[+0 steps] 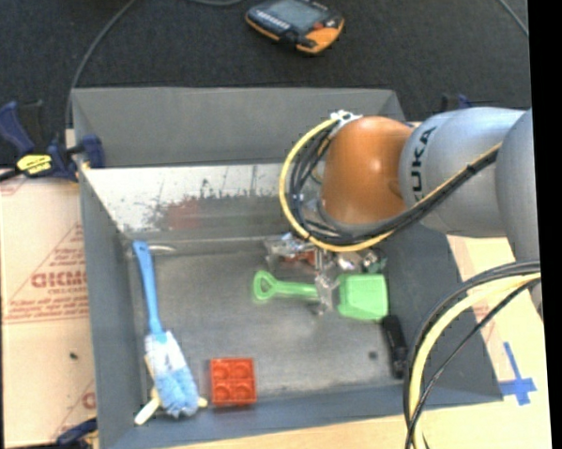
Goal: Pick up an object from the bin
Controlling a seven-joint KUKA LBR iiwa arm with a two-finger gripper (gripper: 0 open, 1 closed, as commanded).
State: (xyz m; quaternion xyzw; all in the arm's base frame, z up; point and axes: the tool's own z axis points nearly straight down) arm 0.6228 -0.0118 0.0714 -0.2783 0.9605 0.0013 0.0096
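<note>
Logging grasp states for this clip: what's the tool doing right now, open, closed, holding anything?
Tool: cannot be told; it is down at the green toy shovel, where handle meets blade.

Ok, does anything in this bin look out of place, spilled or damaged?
Nothing stands out. The blue bottle brush lies along the left wall, the red toy brick near the front, the green toy shovel mid-bin, a black item by the right wall; all look whole and apart.
</note>
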